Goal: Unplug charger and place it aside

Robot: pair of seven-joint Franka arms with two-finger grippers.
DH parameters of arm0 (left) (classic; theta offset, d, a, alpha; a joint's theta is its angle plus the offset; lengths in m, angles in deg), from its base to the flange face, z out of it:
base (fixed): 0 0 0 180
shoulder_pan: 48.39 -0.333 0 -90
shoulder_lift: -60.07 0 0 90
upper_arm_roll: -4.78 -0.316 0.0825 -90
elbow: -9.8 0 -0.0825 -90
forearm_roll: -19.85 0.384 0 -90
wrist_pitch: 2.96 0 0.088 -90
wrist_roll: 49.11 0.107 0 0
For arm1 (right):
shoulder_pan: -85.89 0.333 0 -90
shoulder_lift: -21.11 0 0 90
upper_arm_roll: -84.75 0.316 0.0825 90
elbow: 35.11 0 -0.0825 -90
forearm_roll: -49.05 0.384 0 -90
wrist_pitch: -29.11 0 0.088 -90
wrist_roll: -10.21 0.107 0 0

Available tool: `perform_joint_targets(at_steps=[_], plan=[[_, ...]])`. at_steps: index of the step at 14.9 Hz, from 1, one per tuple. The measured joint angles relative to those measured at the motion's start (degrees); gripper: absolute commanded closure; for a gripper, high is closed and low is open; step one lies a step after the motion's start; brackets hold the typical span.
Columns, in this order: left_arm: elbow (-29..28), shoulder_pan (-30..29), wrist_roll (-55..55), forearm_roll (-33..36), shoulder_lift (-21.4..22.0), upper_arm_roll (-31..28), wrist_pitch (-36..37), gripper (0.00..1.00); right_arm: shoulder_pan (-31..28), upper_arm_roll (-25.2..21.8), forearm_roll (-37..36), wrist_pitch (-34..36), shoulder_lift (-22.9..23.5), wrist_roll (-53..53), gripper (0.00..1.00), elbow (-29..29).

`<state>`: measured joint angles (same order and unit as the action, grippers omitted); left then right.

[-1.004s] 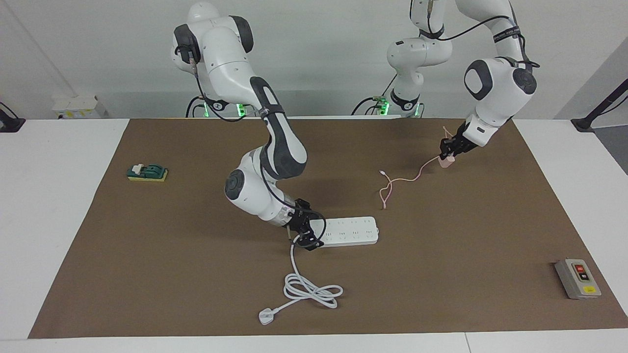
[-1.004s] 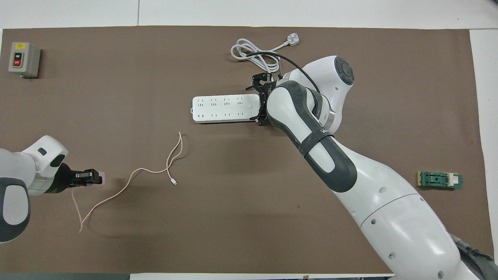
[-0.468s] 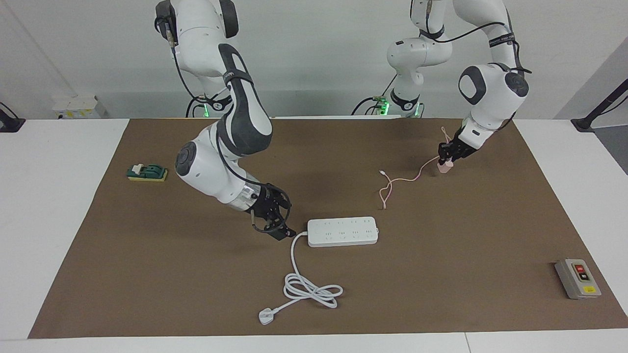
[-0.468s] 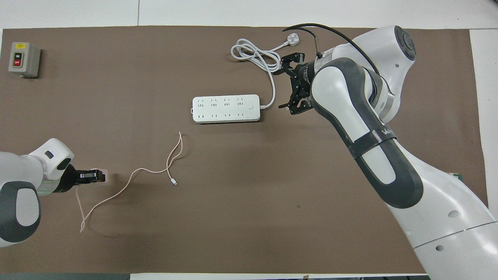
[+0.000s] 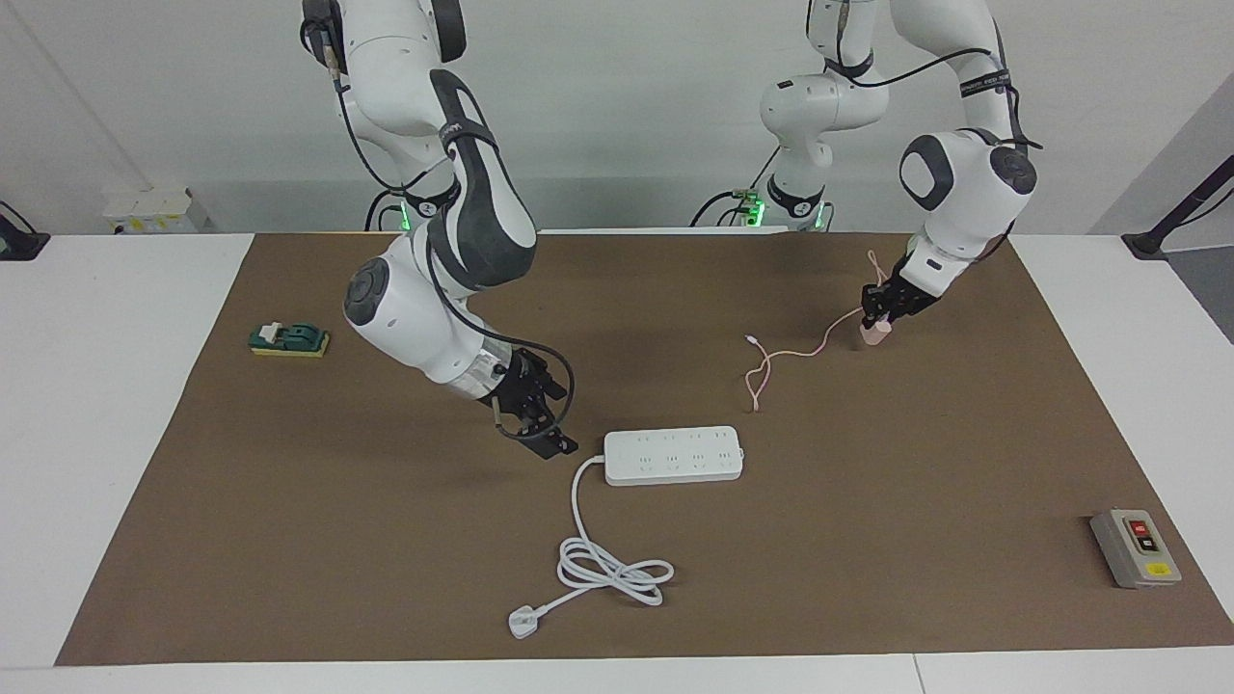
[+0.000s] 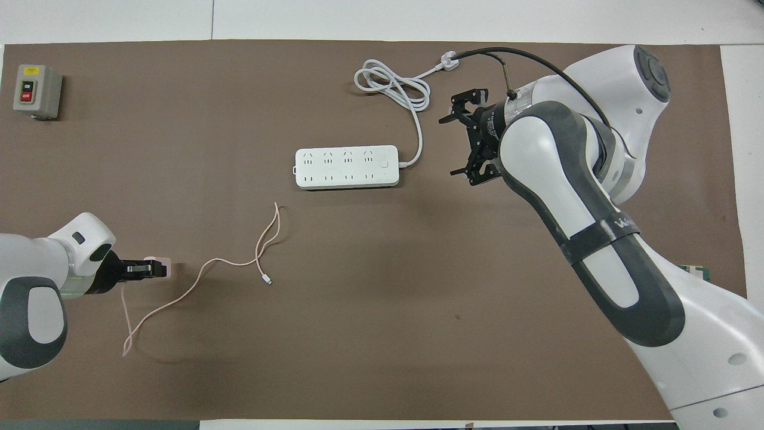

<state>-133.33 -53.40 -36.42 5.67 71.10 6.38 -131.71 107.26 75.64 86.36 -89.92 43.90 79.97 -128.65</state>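
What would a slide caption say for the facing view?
Left gripper sets the unplugged charger down; right gripper, open, hangs beside the power strip.

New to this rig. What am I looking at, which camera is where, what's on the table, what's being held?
Two white robot arms at a table with a brown mat. One camera faces them; the other looks down from above their end. The left gripper is shut on the pink charger, unplugged, its cable trailing on the mat. The right gripper hangs open beside the white power strip. Also there: a grey button box and a small green block.
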Motion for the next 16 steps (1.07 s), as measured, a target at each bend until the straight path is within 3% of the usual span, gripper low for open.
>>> perform_joint_targets(at_steps=[7,9,11,14,16], plan=[[-0.8,-0.9,3.6,-1.8,-1.7,-0.4,-2.9,1.0,-6.6,-1.4,-13.2,11.2,-6.1,-27.7,0.0,-1.3],[-0.8,-1.5,4.5,-1.8,-2.4,-0.4,-3.5,0.62,-7.0,-3.2,-15.9,13.4,-7.7,-36.9,0.0,-1.4],[-0.9,-1.6,5.0,-2.0,-2.6,-0.5,-4.2,0.4,-7.1,-4.2,-19.8,14.7,-9.5,-43.4,0.0,-1.5],[-0.9,-2.1,5.4,-2.0,-3.0,-0.5,-5.1,0.19,-7.1,-4.3,-26.0,16.1,-12.5,-52.1,0.0,-1.5],[-0.9,-2.2,5.6,-2.0,-3.1,-0.6,-5.3,0.17,-7.1,-4.3,-29.6,17.9,-14.8,-56.9,0.0,-1.8]])
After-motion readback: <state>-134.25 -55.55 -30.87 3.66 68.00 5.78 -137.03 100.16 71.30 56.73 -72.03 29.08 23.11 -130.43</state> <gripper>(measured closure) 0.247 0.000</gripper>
